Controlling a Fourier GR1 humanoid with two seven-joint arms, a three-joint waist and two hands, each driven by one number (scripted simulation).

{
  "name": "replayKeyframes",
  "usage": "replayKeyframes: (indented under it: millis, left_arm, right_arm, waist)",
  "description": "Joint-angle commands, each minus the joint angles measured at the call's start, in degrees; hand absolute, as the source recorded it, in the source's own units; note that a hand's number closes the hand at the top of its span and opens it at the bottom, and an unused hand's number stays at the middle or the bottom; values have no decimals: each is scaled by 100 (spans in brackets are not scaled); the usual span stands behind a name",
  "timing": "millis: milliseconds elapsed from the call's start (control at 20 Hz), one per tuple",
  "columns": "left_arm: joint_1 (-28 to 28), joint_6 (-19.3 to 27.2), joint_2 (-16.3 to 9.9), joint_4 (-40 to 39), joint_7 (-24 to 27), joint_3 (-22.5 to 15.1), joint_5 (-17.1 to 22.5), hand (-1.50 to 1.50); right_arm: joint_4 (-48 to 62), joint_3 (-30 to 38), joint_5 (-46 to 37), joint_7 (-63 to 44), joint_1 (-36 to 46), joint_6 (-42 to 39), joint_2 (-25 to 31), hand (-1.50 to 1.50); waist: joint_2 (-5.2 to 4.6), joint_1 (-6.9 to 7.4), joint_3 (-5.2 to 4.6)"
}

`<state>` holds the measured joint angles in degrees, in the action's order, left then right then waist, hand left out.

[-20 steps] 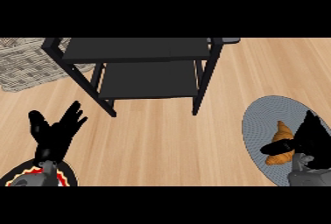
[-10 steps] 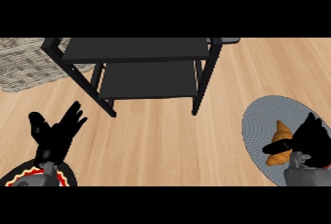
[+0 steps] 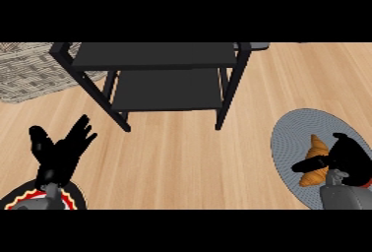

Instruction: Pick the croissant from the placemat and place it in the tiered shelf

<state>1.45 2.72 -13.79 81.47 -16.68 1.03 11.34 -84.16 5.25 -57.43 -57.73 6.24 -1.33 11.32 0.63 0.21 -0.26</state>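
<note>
A golden croissant point(image 3: 317, 151) lies on the grey oval placemat point(image 3: 292, 134) at the right of the head view. My right hand point(image 3: 352, 161) sits against the croissant's right side. Its fingers are curled over the top and its thumb reaches across the croissant's lower half, so the hand is shut on it. The croissant still rests on the mat. The black tiered shelf point(image 3: 167, 55) stands at the top centre, both tiers bare. My left hand point(image 3: 61, 153) rests open at the lower left, fingers up, far from the croissant.
A plate with a red and yellow patterned rim point(image 3: 71, 196) lies under my left forearm at the lower left. A woven grey basket point(image 3: 29, 74) sits left of the shelf. Bare wooden counter point(image 3: 189, 162) spans the space between my hands.
My right hand's fingers, earlier pointing up beside the croissant, have curled in. The left hand has stayed put.
</note>
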Motion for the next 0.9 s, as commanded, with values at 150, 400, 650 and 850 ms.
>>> replayKeyframes:
  millis: [150,400,650,850]
  left_arm:
    - [251,-49,192,-726,278,47,-92,0]
    - [-82,-28,253,-269,142,-72,-195,0]
    - [-16,-216,52,-384,48,85,-89,0]
    - [188,-316,181,-240,51,-223,-172,0]
  right_arm:
    - [611,-210,255,529,122,-300,-77,150]
    - [883,-323,43,690,403,177,-281,150]
    - [-200,-1475,-466,788,89,123,-800,150]
    - [-325,-3251,460,1052,935,-429,-1109,150]
  waist:
    - [-76,-29,25]
    - [-70,14,28]
    - [-61,10,24]
    - [-114,702,43]
